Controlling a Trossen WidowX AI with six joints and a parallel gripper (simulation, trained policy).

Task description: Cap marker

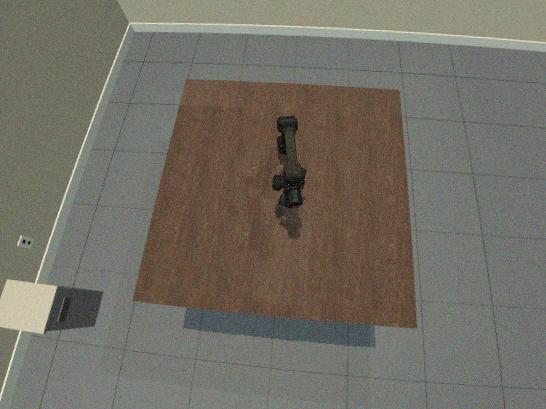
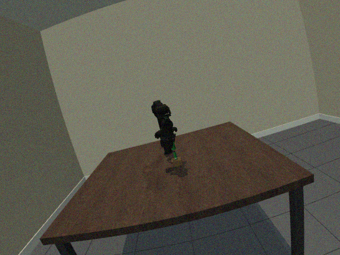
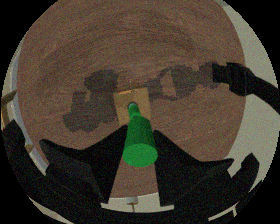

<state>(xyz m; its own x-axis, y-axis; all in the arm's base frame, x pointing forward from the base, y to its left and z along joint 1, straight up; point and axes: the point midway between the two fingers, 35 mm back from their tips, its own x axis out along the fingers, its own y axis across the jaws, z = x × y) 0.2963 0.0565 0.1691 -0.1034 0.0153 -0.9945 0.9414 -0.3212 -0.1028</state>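
The green cap [image 2: 174, 146] [image 3: 140, 154] is held upright between the two black fingers of my gripper [image 3: 140, 131], which is shut on it. The green marker [image 2: 175, 155] [image 3: 133, 111] stands upright in the tan holder block [image 2: 177, 161] [image 3: 141, 96]. The cap is over the marker, its lower end close to the marker's upper part. In the wrist view the cap hides the marker's top, so I cannot tell whether the two touch or how far the cap is on. In the top view the arm hides cap, marker and block.
The brown wooden table [image 1: 225, 261] [image 2: 124, 200] [image 3: 165, 35] bears the arm [image 1: 291, 146] [image 2: 165, 122], whose shadow falls around the holder block. A pale box-shaped object [image 1: 27, 306] is at the left, off the table.
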